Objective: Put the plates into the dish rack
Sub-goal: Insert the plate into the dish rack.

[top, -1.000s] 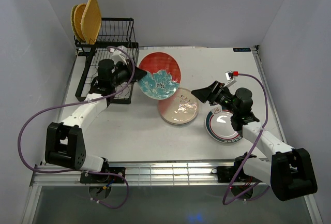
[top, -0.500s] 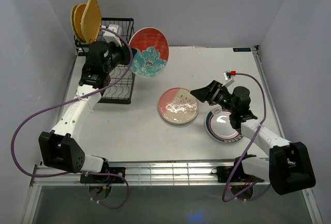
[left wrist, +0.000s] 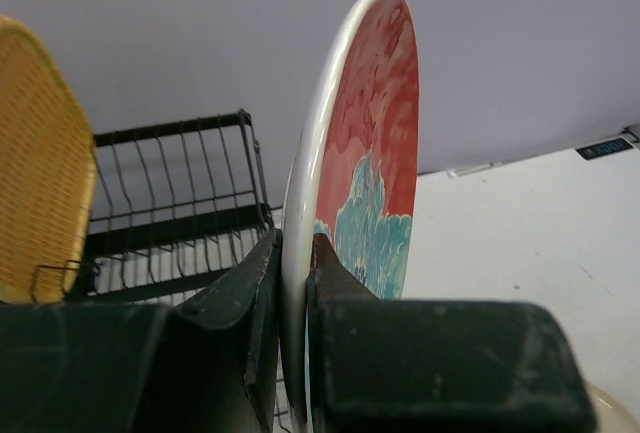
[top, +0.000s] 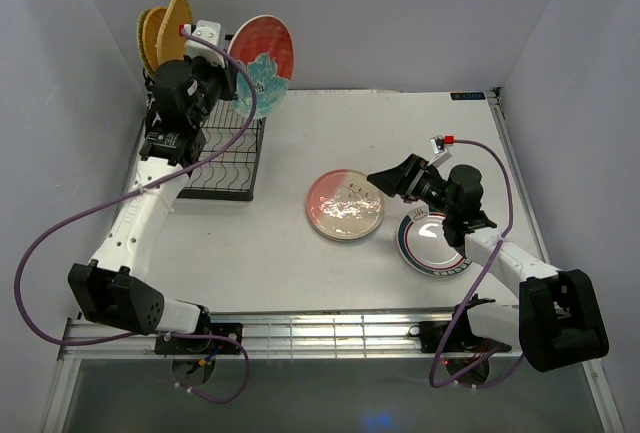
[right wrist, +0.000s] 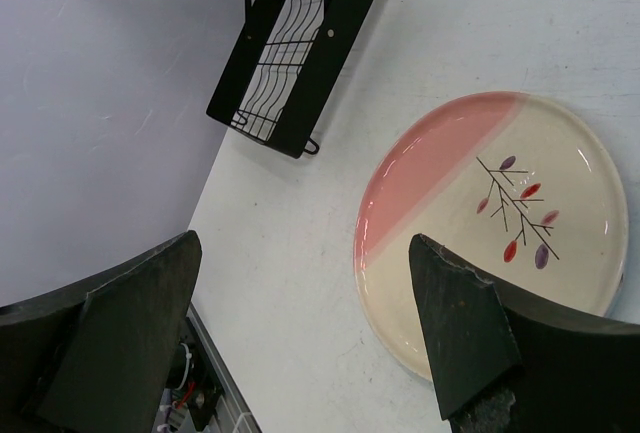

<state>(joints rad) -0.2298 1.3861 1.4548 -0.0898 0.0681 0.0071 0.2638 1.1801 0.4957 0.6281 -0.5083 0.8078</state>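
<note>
My left gripper (top: 228, 75) is shut on the rim of a red plate with a teal flower (top: 262, 61), holding it on edge, high over the black dish rack (top: 222, 161). In the left wrist view the plate (left wrist: 372, 143) rises upright from between the fingers of my left gripper (left wrist: 296, 251), with the dish rack (left wrist: 180, 215) behind. Three yellow woven plates (top: 164, 37) stand in the rack's back left. A pink-and-white plate (top: 344, 204) and a white plate with green rim rings (top: 430, 244) lie flat on the table. My right gripper (top: 392, 182) hovers open by the pink-and-white plate's (right wrist: 490, 215) right edge.
The grey walls stand close behind and left of the rack. In the right wrist view the right gripper (right wrist: 303, 245) has the pink-and-white plate under its right finger, and the rack's lower tray (right wrist: 300, 53) lies beyond. The purple cable (top: 60, 233) of the left arm loops out to the left.
The left arm has lifted the red and teal plate off the table, swung it back and left and turned it on edge above the rack. The right arm has barely moved.
</note>
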